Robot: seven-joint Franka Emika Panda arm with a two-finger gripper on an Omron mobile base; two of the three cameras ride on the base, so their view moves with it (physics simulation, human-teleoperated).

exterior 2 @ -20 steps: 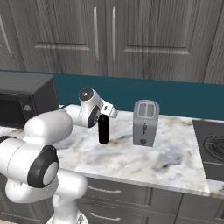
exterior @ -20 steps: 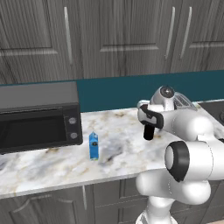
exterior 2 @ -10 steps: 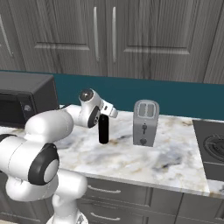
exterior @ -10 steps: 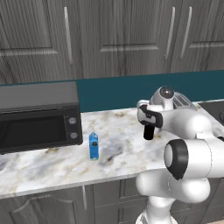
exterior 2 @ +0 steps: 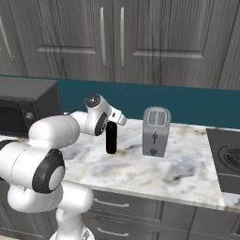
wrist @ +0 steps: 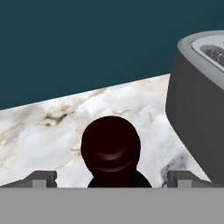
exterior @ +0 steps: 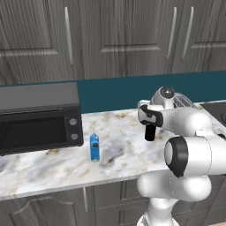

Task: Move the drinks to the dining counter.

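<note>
A slim dark bottle (wrist: 110, 146) stands upright on the marble countertop (exterior: 53, 165), and its rounded top sits between the two fingertips of my gripper (wrist: 111, 177). The jaws are open, one on each side of the bottle and clear of it. From the base cameras, the hand (exterior 2: 111, 124) hangs straight over the bottle (exterior 2: 111, 145), just left of the toaster. A small blue carton (exterior: 94, 147) stands upright by the microwave's right front corner, well to the left of the bottle (exterior: 150, 134). The dining counter is out of view.
A black microwave (exterior: 37, 117) fills the left end of the counter. A grey toaster (exterior 2: 155, 131) stands close to the right of the bottle. A stove top (exterior 2: 227, 157) lies at the far right. A teal backsplash and grey cabinets rise behind.
</note>
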